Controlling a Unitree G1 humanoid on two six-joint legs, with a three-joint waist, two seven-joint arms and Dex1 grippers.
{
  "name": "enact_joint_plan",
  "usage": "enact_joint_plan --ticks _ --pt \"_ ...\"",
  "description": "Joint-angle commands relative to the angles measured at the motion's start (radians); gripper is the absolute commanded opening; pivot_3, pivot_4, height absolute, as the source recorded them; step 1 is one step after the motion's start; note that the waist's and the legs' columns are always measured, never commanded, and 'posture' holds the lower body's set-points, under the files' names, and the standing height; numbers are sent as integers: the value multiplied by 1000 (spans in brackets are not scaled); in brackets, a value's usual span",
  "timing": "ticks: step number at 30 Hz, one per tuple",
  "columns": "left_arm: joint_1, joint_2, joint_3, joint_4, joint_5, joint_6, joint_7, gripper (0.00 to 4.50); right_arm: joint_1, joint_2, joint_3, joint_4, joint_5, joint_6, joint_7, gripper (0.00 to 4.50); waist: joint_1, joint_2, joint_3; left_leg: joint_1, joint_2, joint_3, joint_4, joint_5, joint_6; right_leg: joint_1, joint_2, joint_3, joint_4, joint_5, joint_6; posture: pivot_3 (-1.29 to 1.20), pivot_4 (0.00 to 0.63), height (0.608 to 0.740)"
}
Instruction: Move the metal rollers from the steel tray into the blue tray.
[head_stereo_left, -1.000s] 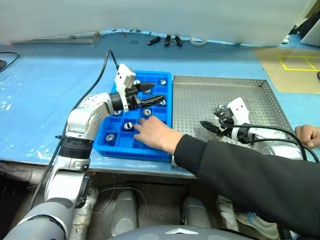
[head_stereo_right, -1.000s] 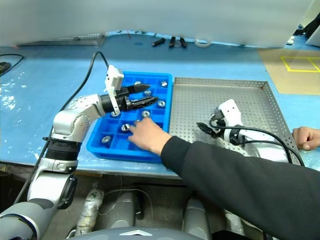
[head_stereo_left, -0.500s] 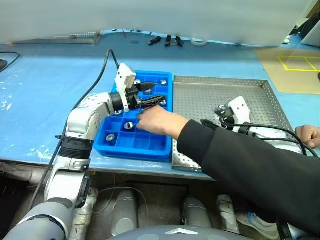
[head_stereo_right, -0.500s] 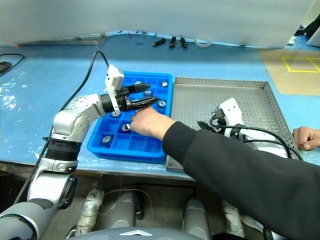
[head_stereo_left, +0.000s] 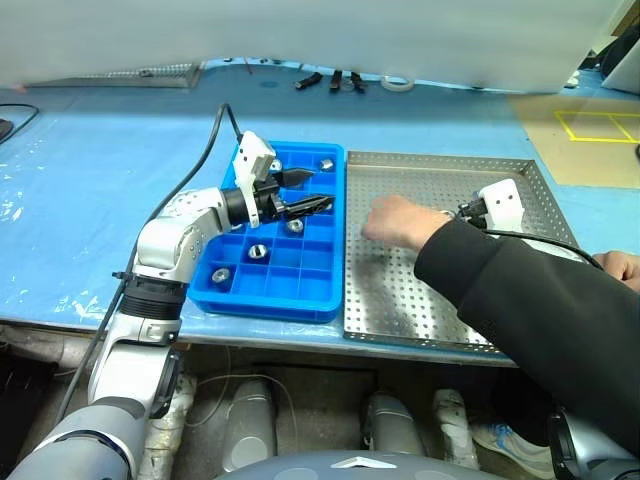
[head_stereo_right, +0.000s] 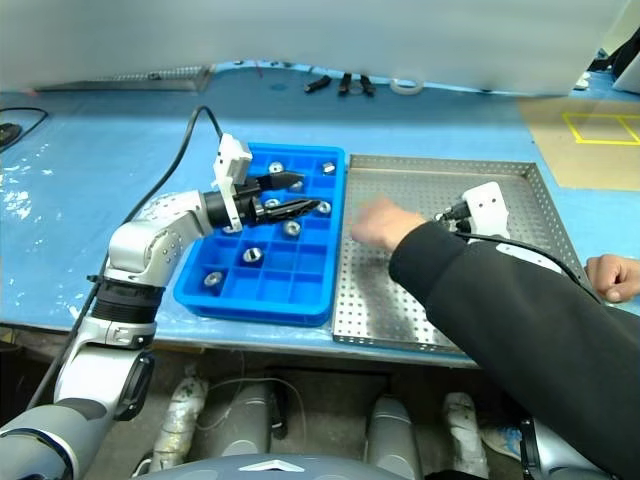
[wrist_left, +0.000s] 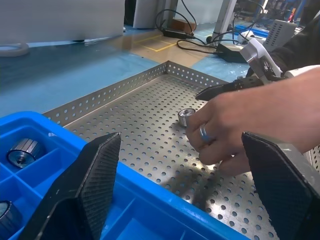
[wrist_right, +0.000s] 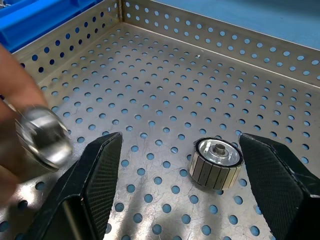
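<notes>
Gone from the blue tray (head_stereo_left: 283, 268) is the person's hand (head_stereo_left: 397, 221), now reaching across the steel tray (head_stereo_left: 400, 300) and gripping a roller (wrist_right: 44, 136); the right gripper (wrist_left: 226, 89) has shifted toward the steel tray's right edge, jaws standing wide, holding nothing; another roller (wrist_right: 216, 162) is lying on the perforated floor between its fingers (wrist_right: 97, 182); the left gripper (head_stereo_left: 308, 190) is hovering over the blue tray's far half, jaws wide and empty; several rollers (head_stereo_left: 257, 251) are sitting in blue compartments.
</notes>
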Motion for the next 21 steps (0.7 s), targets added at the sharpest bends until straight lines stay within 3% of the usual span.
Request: enact_joint_plan --ticks 1,12,21 --pt "-13 8 4 -19 -3 -13 -8 4048 -6 -1 -12 -37 8 -11 5 3923 0 0 0 0 0 0 0 0 0 0 0 0 0 0 0 -116 150 740" --pt "-9 9 1 -23 -1 -12 -8 4048 -6 -3 -2 -44 14 -2 29 3923 0 0 0 0 0 0 0 0 0 0 0 0 0 0 0 -113 150 740" --pt "32 43 -31 -58 -3 2 -60 4048 52 -28 32 -143 85 43 164 3923 0 0 0 0 0 0 -2 0 0 0 0 0 -3 0 0 -113 150 740"
